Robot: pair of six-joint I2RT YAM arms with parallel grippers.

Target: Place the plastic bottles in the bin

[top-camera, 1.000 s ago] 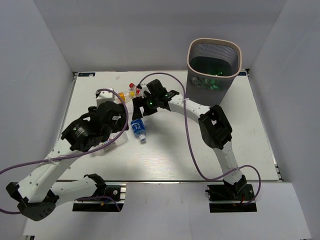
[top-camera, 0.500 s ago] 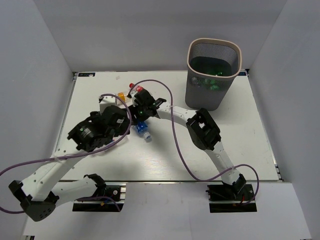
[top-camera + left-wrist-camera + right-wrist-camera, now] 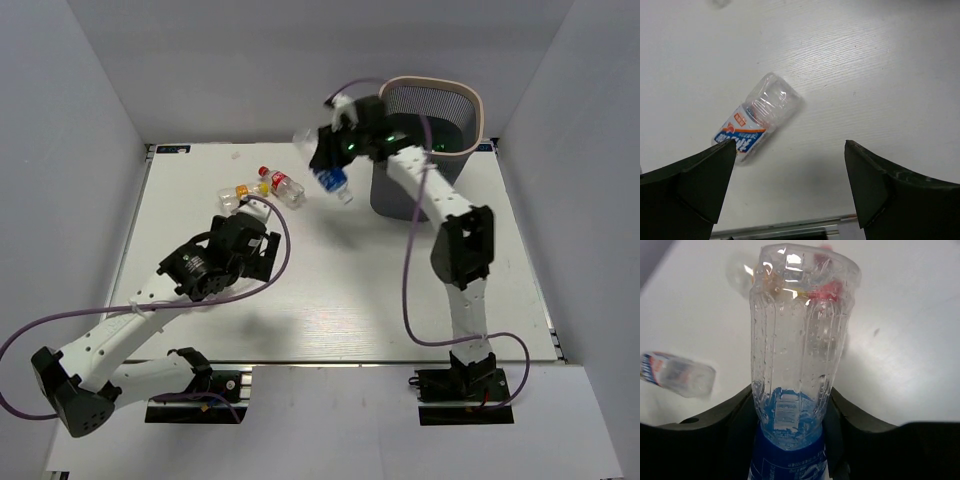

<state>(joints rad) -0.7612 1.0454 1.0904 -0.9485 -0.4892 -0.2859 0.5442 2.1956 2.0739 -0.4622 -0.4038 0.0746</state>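
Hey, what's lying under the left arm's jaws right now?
A clear bottle with a blue and orange label lies on its side on the table. Its cap end is hidden behind one jaw.

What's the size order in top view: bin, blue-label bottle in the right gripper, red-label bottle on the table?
1. bin
2. blue-label bottle, held up nearer the camera, so its lead is unsure
3. red-label bottle

1. I am seeing a clear blue-label bottle [image 3: 333, 181] hanging tilted in the air, just left of the bin [image 3: 476, 110].
2. The bin is standing upright. It is tall, with dark mesh and a beige rim.
3. A red-label bottle [image 3: 287, 188] and a yellow-marked bottle [image 3: 236, 196] are lying on their sides, close together.
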